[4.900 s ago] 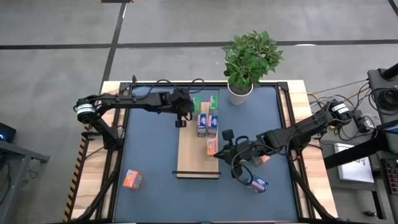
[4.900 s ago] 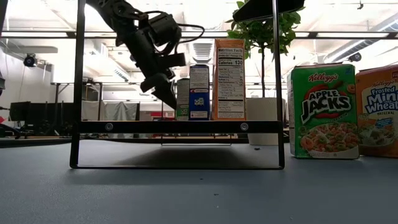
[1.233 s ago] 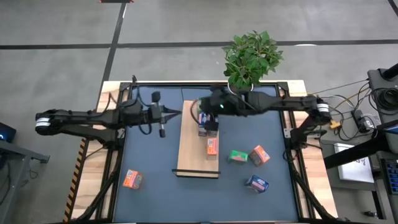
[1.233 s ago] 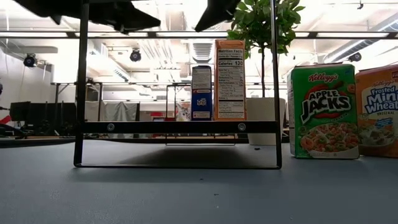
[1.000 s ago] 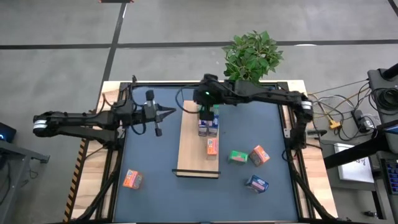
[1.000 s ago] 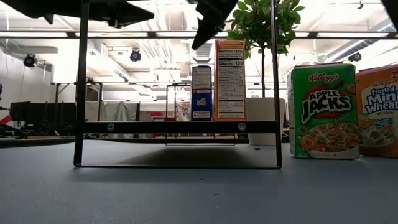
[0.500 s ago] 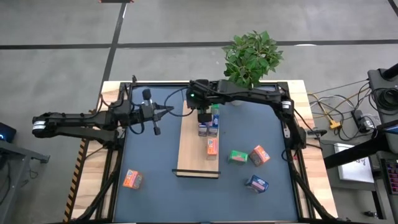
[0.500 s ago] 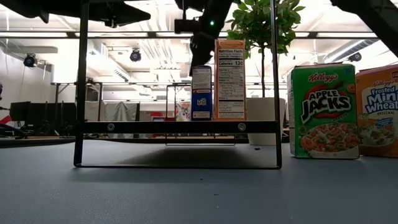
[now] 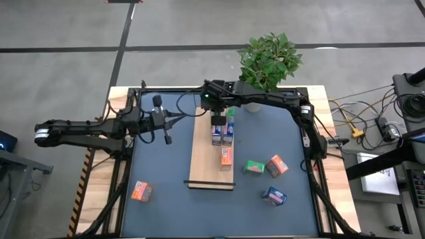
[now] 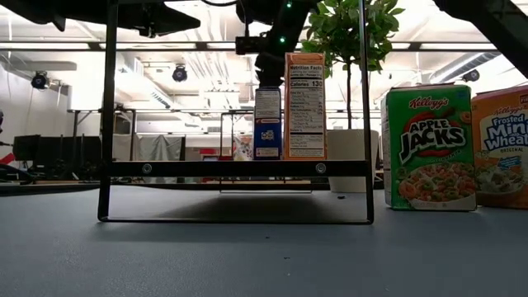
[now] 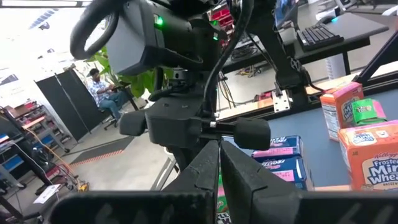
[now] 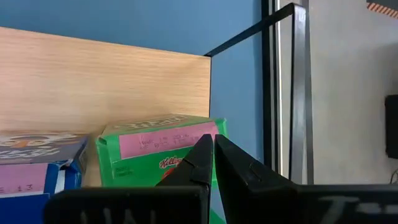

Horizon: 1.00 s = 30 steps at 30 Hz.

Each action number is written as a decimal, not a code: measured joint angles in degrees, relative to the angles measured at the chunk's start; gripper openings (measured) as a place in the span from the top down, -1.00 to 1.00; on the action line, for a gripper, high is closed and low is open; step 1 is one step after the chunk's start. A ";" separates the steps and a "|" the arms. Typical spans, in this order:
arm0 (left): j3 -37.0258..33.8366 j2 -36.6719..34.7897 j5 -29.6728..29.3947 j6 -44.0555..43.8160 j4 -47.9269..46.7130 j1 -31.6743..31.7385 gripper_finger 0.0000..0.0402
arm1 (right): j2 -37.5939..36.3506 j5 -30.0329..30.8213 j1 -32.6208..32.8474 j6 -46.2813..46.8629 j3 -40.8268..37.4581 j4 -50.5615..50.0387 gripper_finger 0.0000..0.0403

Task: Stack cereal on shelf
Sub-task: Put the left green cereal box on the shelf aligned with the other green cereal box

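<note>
The shelf (image 9: pixel 207 166) is a light-wood board raised above the blue table on a black frame. Standing on it are two green boxes (image 12: pixel 161 146), two blue boxes (image 9: pixel 222 135) and an orange box (image 9: pixel 226 157). My right gripper (image 12: pixel 211 152) is shut and points down just over a green box's top, next to a blue box (image 12: pixel 37 168). In the low view it (image 10: pixel 267 76) hangs right above the blue box (image 10: pixel 266 124). My left gripper (image 9: pixel 180 116) is shut and empty, held above the table left of the shelf. My right gripper's shut fingertips (image 12: pixel 202 149) stand over the green box's top face (image 12: pixel 168 140), pointing down from above. I cannot tell whether they touch it. The box stands upright on the shelf.
Loose boxes lie on the table: green (image 9: pixel 253 167), orange (image 9: pixel 277 165) and blue (image 9: pixel 274 196) to the shelf's right, orange (image 9: pixel 140 191) at the near left. A potted plant (image 9: pixel 265 63) stands at the far edge. A black frame (image 10: pixel 107 115) rims the table.
My right gripper has swung toward the table's left over the shelf's far end and is now just above the tops of the standing boxes. A green box at the shelf's far end has shifted right, behind a blue box.
</note>
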 joint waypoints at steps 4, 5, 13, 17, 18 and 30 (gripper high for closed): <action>0.02 0.00 0.00 0.00 -0.01 0.00 1.00 | 0.00 -0.49 -0.02 0.50 -1.02 0.12 0.96; 0.00 0.00 0.00 0.00 -0.01 0.00 1.00 | 0.00 -0.47 -0.02 0.50 -1.39 0.19 0.96; 0.01 0.00 0.00 -0.03 -0.01 0.00 1.00 | -0.02 -0.20 -0.03 1.14 -2.30 0.24 0.96; 0.01 0.00 0.00 -0.03 -0.01 0.00 1.00 | -0.02 3.17 0.00 1.22 -2.34 -0.20 0.96; 0.02 0.00 0.00 -0.03 -0.01 0.00 1.00 | -0.02 3.79 -0.02 1.22 -2.36 -0.31 0.96; 0.02 0.00 0.00 0.63 -0.40 0.00 1.00 | -0.22 4.62 0.24 3.32 -0.87 -2.43 0.96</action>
